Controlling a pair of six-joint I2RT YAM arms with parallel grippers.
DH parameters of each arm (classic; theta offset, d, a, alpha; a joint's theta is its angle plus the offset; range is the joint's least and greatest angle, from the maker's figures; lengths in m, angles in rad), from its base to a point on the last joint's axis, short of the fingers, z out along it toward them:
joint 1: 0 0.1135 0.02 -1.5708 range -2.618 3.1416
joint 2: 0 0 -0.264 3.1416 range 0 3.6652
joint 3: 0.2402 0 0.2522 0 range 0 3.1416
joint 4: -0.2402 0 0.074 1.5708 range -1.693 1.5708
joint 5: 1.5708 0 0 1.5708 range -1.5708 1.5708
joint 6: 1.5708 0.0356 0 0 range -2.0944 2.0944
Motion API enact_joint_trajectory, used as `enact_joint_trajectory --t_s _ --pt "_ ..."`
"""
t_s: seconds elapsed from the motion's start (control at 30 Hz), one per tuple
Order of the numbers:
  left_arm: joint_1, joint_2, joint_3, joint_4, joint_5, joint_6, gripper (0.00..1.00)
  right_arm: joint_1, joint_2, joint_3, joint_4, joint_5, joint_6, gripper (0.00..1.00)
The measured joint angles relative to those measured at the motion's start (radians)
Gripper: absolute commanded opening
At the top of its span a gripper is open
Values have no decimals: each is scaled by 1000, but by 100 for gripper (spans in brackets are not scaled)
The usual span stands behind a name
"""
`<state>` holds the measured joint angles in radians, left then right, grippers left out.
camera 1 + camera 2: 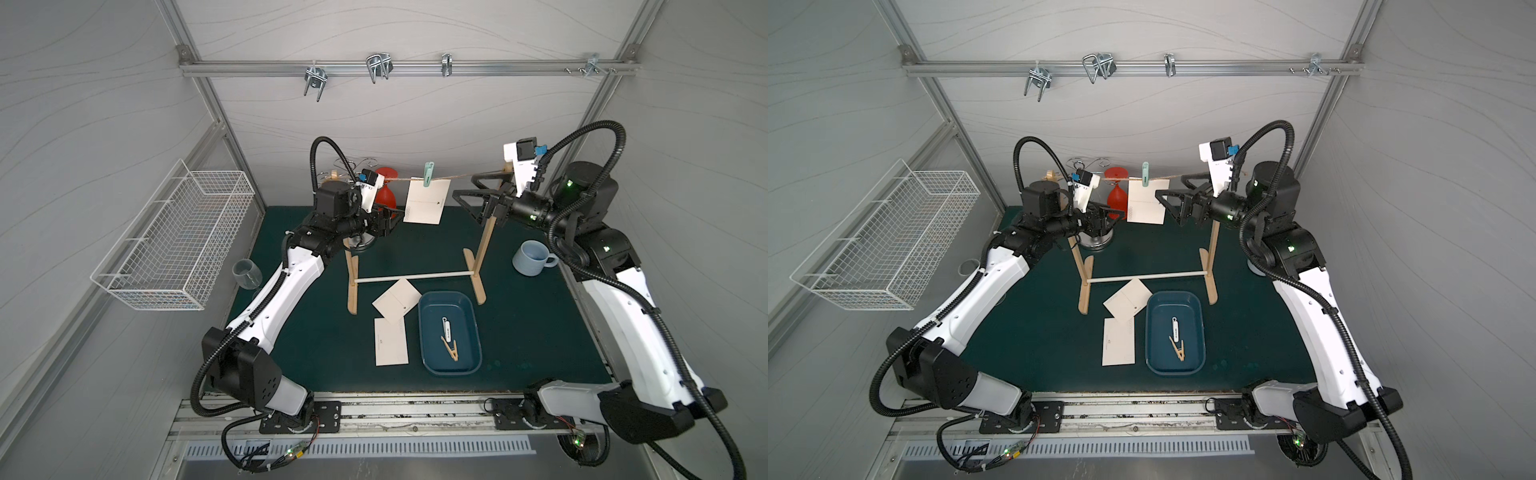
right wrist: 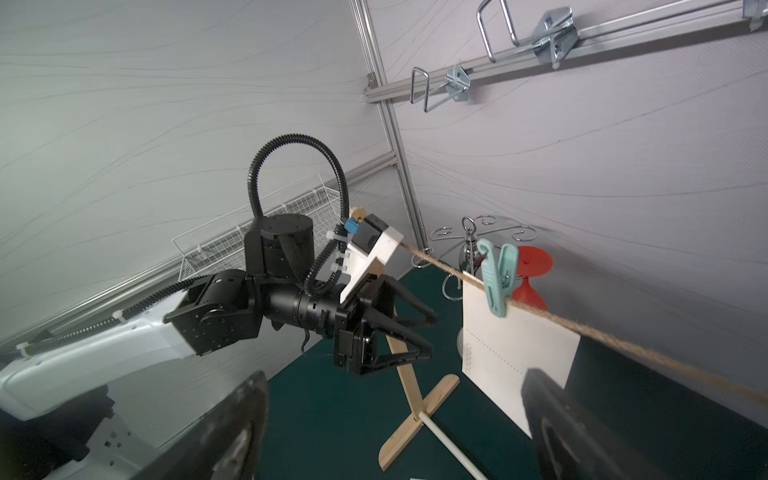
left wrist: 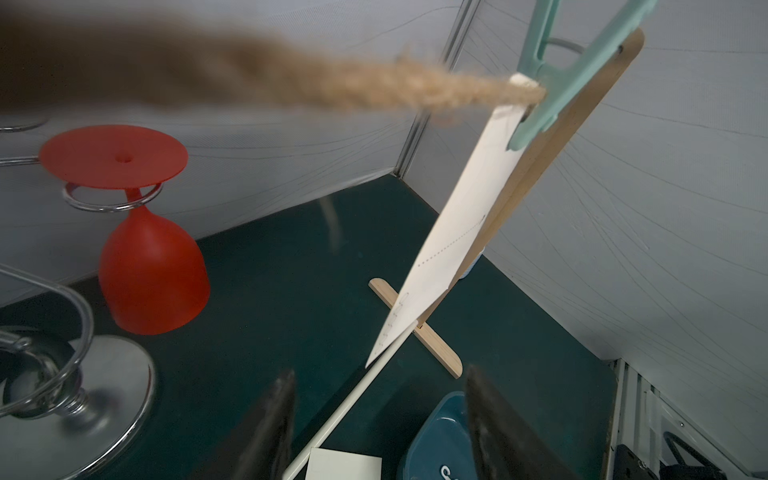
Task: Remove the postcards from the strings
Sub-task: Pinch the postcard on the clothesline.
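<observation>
– Postcards first: where are they?
– Two are down on the tabletop (image 1: 519, 332), at nine o'clock of the blue tray (image 1: 420, 328): a tilted postcard (image 1: 397, 301) and a straight postcard (image 1: 390, 340), overlapping at one corner. The hanging postcard (image 1: 428, 203) is at twelve o'clock of that tray, pinned to the jute twine (image 1: 457, 178) by a teal clothespin (image 1: 428, 172).
– And the fingers?
– The left gripper (image 2: 432, 336) sits at the card's nine o'clock, its fingers parted and empty. The right gripper (image 1: 464, 187) is at its three o'clock, its fingers spread wide and also empty, one of them close to the twine near the right wooden upright (image 1: 484, 245).
– What worries you?
– Nothing holds the card. If the clothespin gets squeezed first, I'd expect the paper to flutter down wherever it likes. If the card gets tugged with the clothespin shut, the paper probably tears, or the twine drags the light stand over.
– Anything else?
– The twine runs right past the left wrist, so a careless lift could snag it. The red goblet (image 1: 385, 195) hangs just behind that arm, and a backward swing might knock it.
</observation>
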<state>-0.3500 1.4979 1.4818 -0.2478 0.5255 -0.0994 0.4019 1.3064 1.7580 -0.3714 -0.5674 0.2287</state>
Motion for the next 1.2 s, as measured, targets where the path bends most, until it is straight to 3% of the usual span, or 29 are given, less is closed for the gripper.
enact_joint_trajectory --t_s 0.4,0.83,1.2 --pt "0 88 97 19 114 0 63 -48 162 158 56 -122 52 95" --pt "0 145 134 45 182 -15 53 -48 217 220 87 -170 71 94" --pt "-2 149 140 83 216 -43 53 -48 223 221 113 -190 90 94"
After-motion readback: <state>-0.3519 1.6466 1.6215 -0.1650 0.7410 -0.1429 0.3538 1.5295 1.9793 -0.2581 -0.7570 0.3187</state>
